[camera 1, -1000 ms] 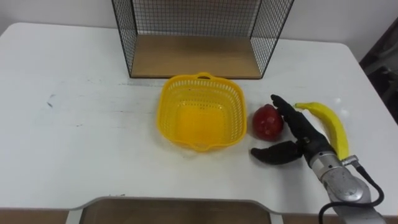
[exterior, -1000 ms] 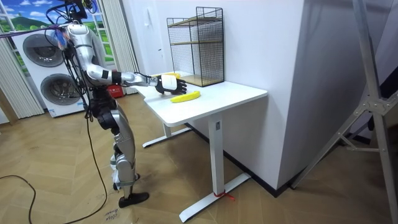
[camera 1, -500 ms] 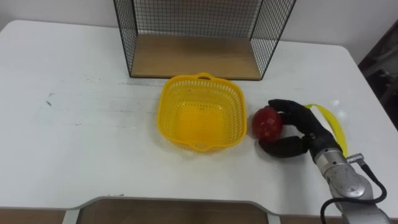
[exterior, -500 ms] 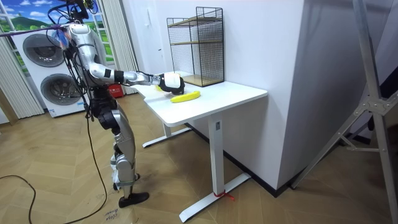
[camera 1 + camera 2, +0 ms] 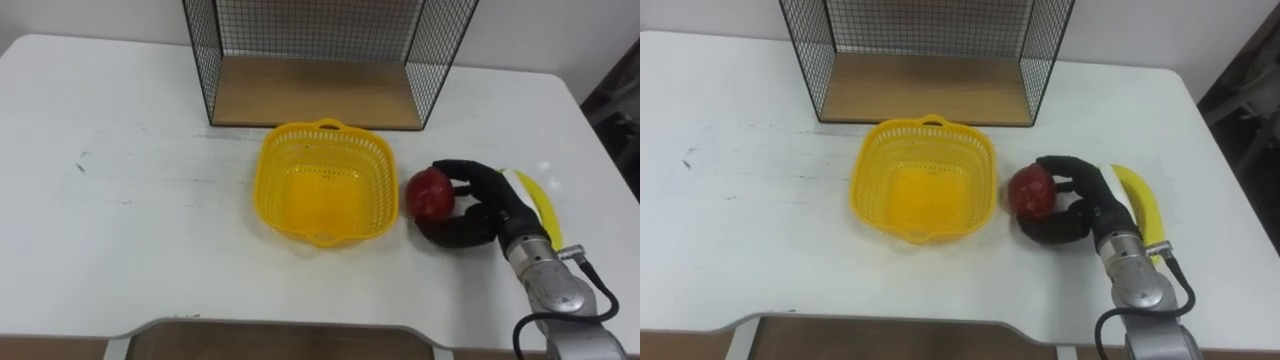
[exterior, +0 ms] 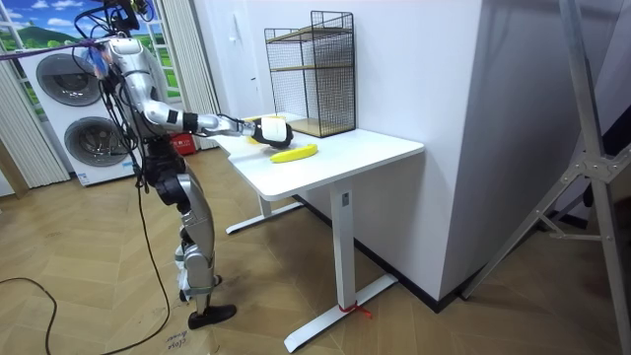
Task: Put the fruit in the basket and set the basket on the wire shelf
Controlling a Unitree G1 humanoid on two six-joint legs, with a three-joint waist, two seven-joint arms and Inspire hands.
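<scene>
The right hand (image 5: 490, 205), fingers and thumb curled round the red fruit (image 5: 428, 193), is mid-grasp; next it should lift the fruit into the yellow basket (image 5: 372, 170) just to its left.

Table (image 6: 367, 148): a white top was carried on white legs with flat feet.
Floor (image 6: 99, 325): wood parquet was laid in a herringbone pattern.
Wall (image 6: 434, 108): a plain white panel was seen just behind the table.
Washers (image 6: 59, 118): two were stacked at the room view's left.
Window (image 6: 30, 22): green and blue were shown above the washers.
Blinds (image 6: 187, 49): pale vertical slats were hung beside the washers.
Stand (image 6: 592, 168): a grey metal frame was placed at the room view's right edge.
</scene>
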